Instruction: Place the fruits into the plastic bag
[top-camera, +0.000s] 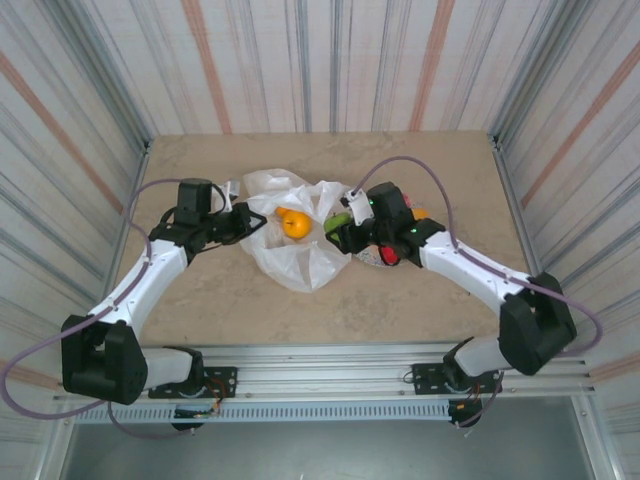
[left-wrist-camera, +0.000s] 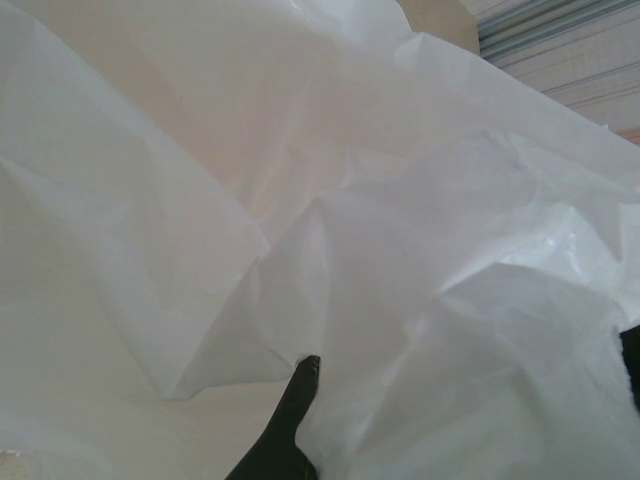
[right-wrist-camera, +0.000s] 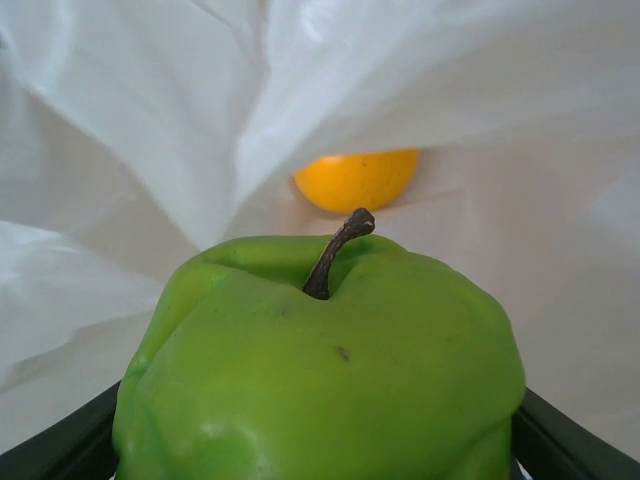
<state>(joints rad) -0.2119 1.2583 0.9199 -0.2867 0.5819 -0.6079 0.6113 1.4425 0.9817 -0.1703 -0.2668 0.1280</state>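
Green apple (right-wrist-camera: 320, 360) pointed stem-first into plastic bag (right-wrist-camera: 150, 150).
Right gripper (top-camera: 341, 228), jaws wide, clasped it; left gripper (top-camera: 245, 222) pinched the bag.

A beige tabletop (top-camera: 200, 300) sits between striped walls (top-camera: 330, 60), with a metal rail (top-camera: 330, 385) along its near edge.

The left arm (top-camera: 150, 275) and the right arm (top-camera: 470, 270) look alike: glossy white shells on the long links and boxy black housings at the joints and wrists. A thin purple-grey cable (top-camera: 405, 158) arcs loose along each arm. Small green lights (top-camera: 372, 206) glow on the right wrist block. Black brackets fix both bases to a ribbed silver rail (top-camera: 330, 365). The fingers (left-wrist-camera: 290, 425) are matt black and taper to a blunt tip.
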